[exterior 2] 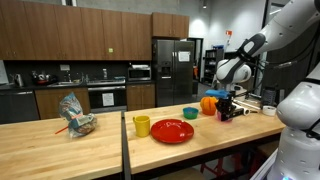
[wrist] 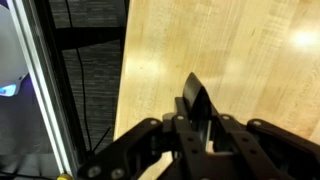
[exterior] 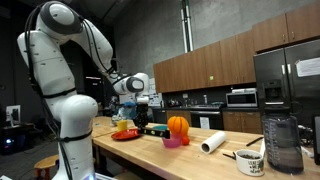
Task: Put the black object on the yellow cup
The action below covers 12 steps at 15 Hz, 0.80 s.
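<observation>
End effector clamped on black object, bar jutting between its fingers, over wooden counter

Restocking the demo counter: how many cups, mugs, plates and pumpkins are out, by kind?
Cups: 3 (small yellow cup, pink cup, green bowl-like cup)
Mugs: 1 (black-rimmed white mug)
Plates: 1 (round red plate)
Pumpkins: 1 (orange pumpkin)
Total: 6

black object | yellow cup | red plate | orange pumpkin | pale wood table
</observation>
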Available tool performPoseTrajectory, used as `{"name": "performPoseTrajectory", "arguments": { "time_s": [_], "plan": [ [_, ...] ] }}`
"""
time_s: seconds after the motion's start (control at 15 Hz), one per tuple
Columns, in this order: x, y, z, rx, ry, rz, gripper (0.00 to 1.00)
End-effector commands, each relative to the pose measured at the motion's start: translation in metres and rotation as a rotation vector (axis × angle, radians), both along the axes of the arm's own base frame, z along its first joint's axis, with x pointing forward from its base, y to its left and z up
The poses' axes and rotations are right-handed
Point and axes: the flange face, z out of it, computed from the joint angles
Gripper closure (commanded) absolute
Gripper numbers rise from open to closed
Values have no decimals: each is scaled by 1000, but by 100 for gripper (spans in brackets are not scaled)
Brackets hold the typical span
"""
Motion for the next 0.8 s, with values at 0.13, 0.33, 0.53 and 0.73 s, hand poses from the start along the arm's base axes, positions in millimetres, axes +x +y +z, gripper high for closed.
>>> {"name": "performPoseTrajectory", "arguments": {
  "time_s": [0.13, 0.33, 0.53, 0.73],
  "plan": [
    [-9, -11, 47, 186, -86, 24, 95],
    [-12, -15, 62, 309, -93, 20, 95],
    [-16, -16, 75, 418, -106, 19, 95],
    [-17, -15, 84, 521, -153, -2, 95]
  ]
}}
